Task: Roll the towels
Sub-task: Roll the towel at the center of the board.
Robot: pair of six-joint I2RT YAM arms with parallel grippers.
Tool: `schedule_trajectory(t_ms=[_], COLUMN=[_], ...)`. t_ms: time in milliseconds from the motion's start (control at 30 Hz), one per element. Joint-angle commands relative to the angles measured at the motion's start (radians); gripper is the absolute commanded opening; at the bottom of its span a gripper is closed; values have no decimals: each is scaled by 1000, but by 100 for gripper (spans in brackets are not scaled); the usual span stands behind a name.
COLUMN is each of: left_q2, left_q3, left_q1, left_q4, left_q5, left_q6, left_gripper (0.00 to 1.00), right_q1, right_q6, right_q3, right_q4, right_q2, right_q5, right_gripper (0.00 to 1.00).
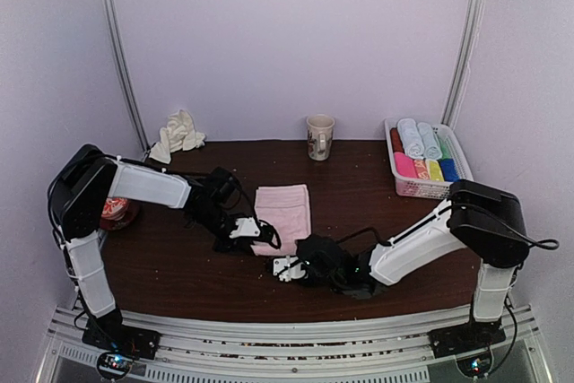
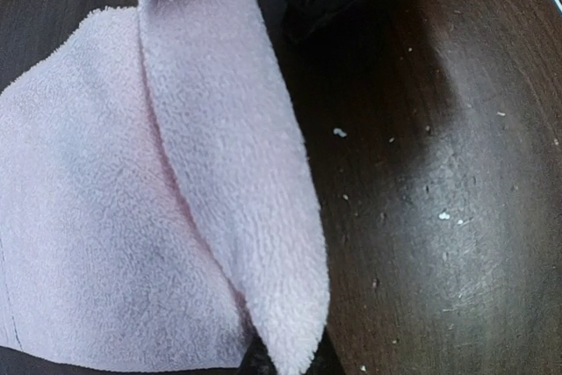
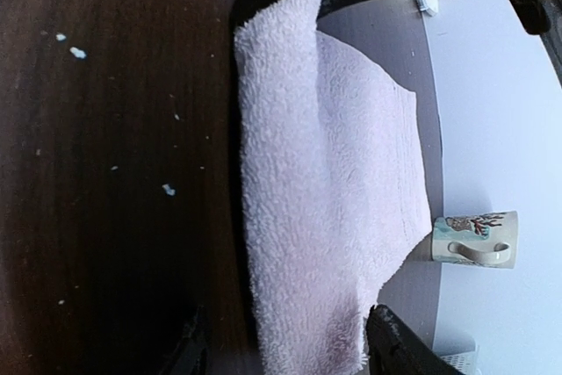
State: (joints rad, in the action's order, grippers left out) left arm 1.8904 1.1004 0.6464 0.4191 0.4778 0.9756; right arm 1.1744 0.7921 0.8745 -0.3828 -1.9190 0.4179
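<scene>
Right hand: the right hand [image 1: 285, 268] lies low at the near edge of the pale pink terry towel [image 1: 285, 206]. Its fingers [image 3: 395, 349] are spread with that edge between them. Whether they touch the cloth is hard to tell.
Right arm: stretched low to the left, forearm close over the dark brown wooden counter [image 1: 377, 195].
Left hand: the left hand [image 1: 249, 229] is pressed together on the towel's near left corner, pinching a fold that stands up off the flat part. Its fingertips are mostly cut off at the bottom of the wrist view.
Left arm: bent at the elbow, reaching right.
Pink towel: otherwise flat at mid-counter, between the two hands.
Half hidden: a round red object [image 1: 118, 213] behind the left arm, not identifiable.
Far left: crumpled cream-white gloves against the wall.
Far middle: a white patterned mug [image 1: 319, 136], upright.
Far right: a white plastic basket [image 1: 408, 187] holding rolled towels, well apart from both hands.
</scene>
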Motion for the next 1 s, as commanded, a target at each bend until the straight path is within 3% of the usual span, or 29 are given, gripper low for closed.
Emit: schedule_trajectory(t_ms=[0,133,300,500,867,967], left_q2=[41,41,33,6,-97,-133], left_q3=[13,16,16,5,-80,-112], left_q1=[-17,-26,-33,-37,-38,-39], left_q4=[121,134,147,150,155,154], left_q5=[48,56,62,61,61,62], left_q6=[23,32,43,52,61,59], left_gripper=[0,0,0,0,0,4], right_q1=[8,7,0,-12,-26,-31], right_q6=[48,64,41,-67,-243,-279], right_q3=[23,45,97,185,316,363], right_q4=[-48,-46,19,239,609,701], right_q2=[-60,-97,-116,-104,-45,-49], right_q5=[109,117,94,-11,-356,-458], right_gripper=[58,50,25,1,0,0])
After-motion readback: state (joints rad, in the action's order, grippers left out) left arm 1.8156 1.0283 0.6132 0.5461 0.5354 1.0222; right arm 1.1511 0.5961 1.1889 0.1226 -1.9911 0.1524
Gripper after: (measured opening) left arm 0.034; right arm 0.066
